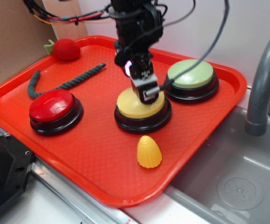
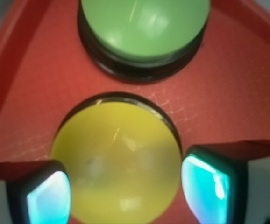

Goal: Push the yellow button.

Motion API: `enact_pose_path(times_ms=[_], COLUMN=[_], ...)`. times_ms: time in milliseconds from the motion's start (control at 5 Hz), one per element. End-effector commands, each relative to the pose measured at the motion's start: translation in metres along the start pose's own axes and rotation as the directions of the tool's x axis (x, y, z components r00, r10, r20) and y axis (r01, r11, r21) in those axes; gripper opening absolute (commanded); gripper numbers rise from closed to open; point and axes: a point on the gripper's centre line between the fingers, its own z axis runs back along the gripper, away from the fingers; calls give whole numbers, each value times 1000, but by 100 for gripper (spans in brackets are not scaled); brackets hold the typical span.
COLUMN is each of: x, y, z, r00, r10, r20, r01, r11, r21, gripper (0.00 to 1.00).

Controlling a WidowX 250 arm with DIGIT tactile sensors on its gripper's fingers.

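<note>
The yellow button, a pale-yellow dome on a black base, sits mid-tray. My gripper points down onto its top, right of centre, and looks to be touching it. In the wrist view the yellow button fills the lower middle. The gripper is open and empty, with one fingertip over the dome's left edge and the other beside its right edge. The part of the dome under the fingers is hidden.
The orange tray also holds a green-topped button behind right, seen in the wrist view, a red button at left, a yellow corn toy in front, a green rope and a strawberry toy. A sink and grey faucet lie to the right.
</note>
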Motion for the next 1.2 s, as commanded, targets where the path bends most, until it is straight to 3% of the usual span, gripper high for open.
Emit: enact_pose_path(times_ms=[0, 1000], x=[9, 4], y=[-6, -6], z=[36, 66], r00=[995, 990], r10=[-8, -3], r20=[102, 138], r01=[6, -1], r11=[1000, 1000], r21=[17, 32], gripper=[100, 100])
